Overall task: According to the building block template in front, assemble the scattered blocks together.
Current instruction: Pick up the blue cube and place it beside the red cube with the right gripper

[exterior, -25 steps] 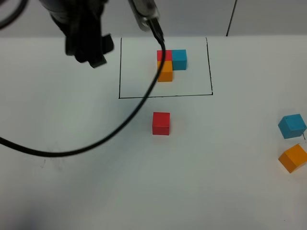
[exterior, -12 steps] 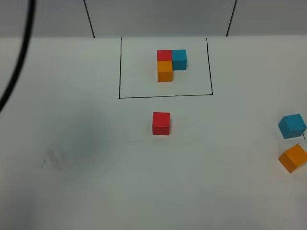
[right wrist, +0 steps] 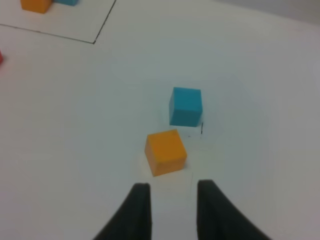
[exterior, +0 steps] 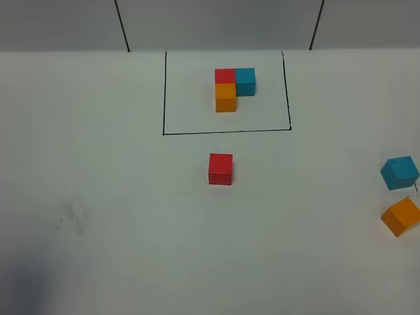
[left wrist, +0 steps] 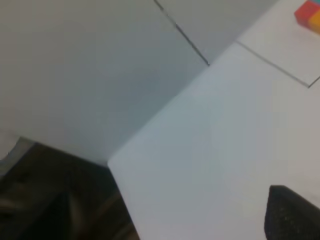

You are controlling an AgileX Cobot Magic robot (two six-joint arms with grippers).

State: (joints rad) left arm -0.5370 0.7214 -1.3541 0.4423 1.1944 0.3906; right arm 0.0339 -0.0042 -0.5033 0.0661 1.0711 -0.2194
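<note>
The building block template (left wrist: 309, 14) looks blurred, apparently edge-cropped.

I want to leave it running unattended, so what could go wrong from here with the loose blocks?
The orange cube sits turned askew to the open right gripper, so closing may twist it.
The blue cube lies close by; a finger could knock it.
The red cube stands alone, so pressing a block against it may shove it.

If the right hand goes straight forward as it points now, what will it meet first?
Probably the orange cube, just ahead of the open hand; the blue cube lies beyond. The hand's height is unclear.
</note>
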